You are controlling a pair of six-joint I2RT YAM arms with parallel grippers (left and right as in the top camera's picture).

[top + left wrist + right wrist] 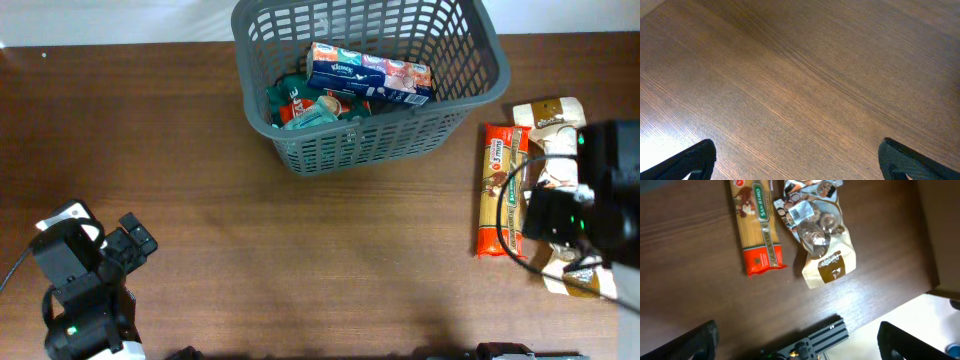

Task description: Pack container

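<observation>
Item: left gripper (796, 147), black fingers (695, 157) spread wide, nothing between them, poised over bare wood-grain table (800, 65) at the near left. Item: right gripper (797, 330), jaws equally wide apart and empty, hanging at the right side above two packets that lay flat. One was a San Remo spaghetti packet (759, 227), long, orange and red. The other was a cream cookie bag (822, 235) with a clear window, just beside it on the outer side. Item: the container (360, 145), a dark grey slotted basket, stood upright at the far middle of the table, near the spaghetti's far end. Contents: a blue Kleenex tissue pack (370, 72) lying across green and red packets (310, 105).
</observation>
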